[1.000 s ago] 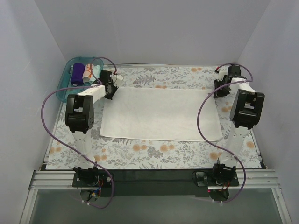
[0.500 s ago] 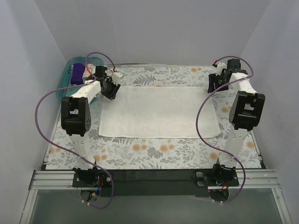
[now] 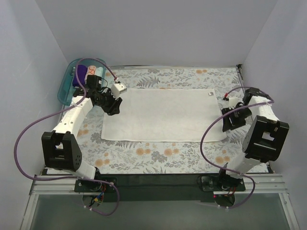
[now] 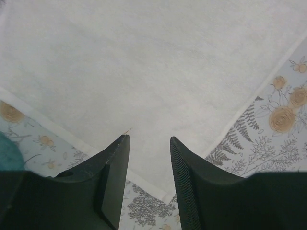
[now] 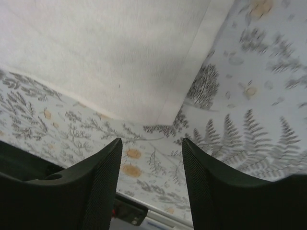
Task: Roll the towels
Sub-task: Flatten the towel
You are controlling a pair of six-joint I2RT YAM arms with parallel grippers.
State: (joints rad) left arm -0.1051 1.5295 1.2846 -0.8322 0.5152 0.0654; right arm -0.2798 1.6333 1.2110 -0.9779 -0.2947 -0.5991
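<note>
Lying flat, white towel (image 3: 163, 115), corner tag (image 3: 210, 94) unreadable

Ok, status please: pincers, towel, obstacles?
Left pincer open, right pincer open, both empty. Large white cloth towel flat, unrolled, between them. Nothing on it but a small grey square near one corner.

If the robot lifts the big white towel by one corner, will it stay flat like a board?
Probably not. The white towel is thin cloth lying flat on the sheet, so it would likely droop and fold. It looks light for its size. Pushed, it would probably bunch up rather than slide whole.
</note>
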